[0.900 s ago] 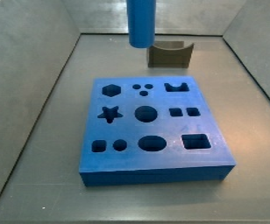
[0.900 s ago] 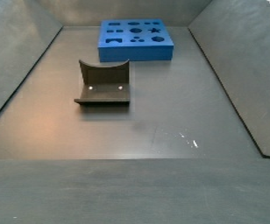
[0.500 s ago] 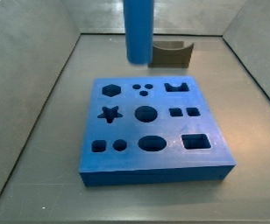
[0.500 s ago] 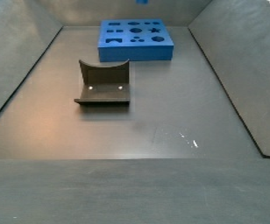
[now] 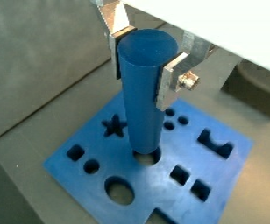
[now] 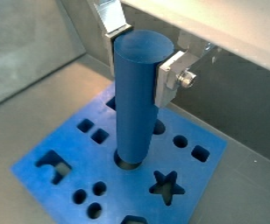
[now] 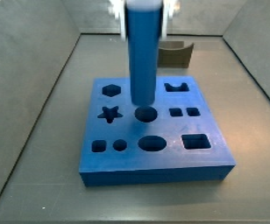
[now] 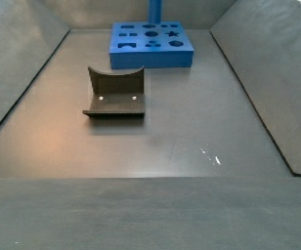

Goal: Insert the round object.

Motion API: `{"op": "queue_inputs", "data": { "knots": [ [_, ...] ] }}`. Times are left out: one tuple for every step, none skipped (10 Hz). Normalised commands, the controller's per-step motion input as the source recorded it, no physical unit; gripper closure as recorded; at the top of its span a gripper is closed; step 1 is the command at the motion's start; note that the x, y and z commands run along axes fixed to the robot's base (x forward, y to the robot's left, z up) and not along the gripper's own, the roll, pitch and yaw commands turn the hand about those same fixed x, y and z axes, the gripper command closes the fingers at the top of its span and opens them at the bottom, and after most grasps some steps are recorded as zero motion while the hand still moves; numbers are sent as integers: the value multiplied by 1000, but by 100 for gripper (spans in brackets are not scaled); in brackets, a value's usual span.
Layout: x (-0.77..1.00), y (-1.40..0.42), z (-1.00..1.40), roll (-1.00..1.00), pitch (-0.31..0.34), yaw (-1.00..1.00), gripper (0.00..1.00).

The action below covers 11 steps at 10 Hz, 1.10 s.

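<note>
The insertion itself is in hand: the gripper [image 5: 144,54] clamps the top of the round blue peg [image 5: 142,96], which stands upright with its lower end still above the medium round hole [image 7: 145,114] in the middle of the blue block [image 7: 155,168]. Whether the tip has entered is hard to tell in both wrist views (the side views show it still above the mouth). The next move likely calls for a straight descent, peg kept vertical, then letting go. The grey floor [image 8: 180,137] is bare apart from the dark olive U-shaped piece [image 8: 115,93] at left centre, well apart, with grey walls around.
</note>
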Motion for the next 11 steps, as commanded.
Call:
{"op": "queue_inputs", "data": {
  "knots": [
    [0,0,-31,-36,1,0,100],
    [0,40,0,0,0,0,100],
    [34,11,-160,17,0,-14,100],
    [197,6,-331,47,24,-46,100],
    [269,26,-406,21,23,-57,100],
    [294,29,-343,0,40,-66,100],
    [331,71,-366,0,47,-69,100],
    [249,49,-346,0,20,-71,100],
    [137,34,-351,0,0,-66,100],
    [0,9,-406,0,-17,-66,100],
    [0,34,-349,0,-1,-163,100]
  ]
}}
